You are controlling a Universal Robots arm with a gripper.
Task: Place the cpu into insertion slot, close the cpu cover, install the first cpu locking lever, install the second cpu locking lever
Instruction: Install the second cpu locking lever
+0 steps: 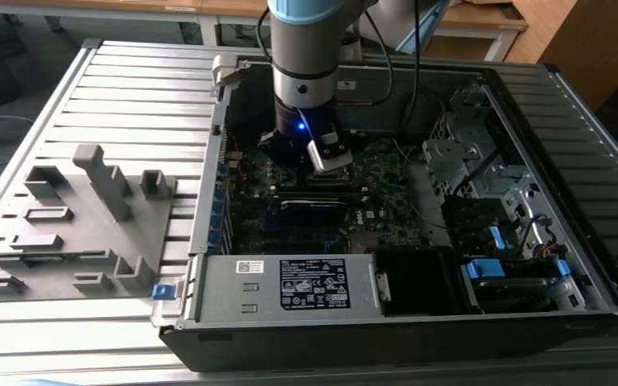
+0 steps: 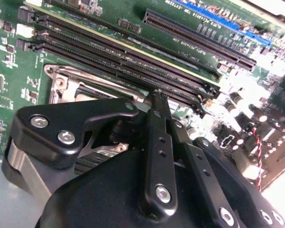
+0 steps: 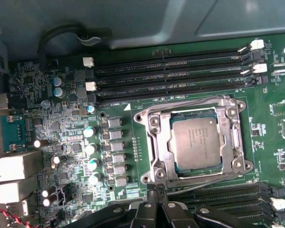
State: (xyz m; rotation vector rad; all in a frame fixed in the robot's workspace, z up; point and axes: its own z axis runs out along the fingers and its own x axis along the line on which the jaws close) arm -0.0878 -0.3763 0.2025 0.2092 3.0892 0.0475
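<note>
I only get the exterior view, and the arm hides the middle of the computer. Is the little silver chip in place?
Observer: Yes. In the first wrist view the cpu lies flat in its socket.
Operator: And the metal frame, is it down?
Observer: The cpu cover lies flat around the chip, whose top shows through the cut-out.
Operator: What is the hand doing?
Observer: The hand holds nothing. Its tips are together just outside the cover's edge, clear of the chip.
</note>
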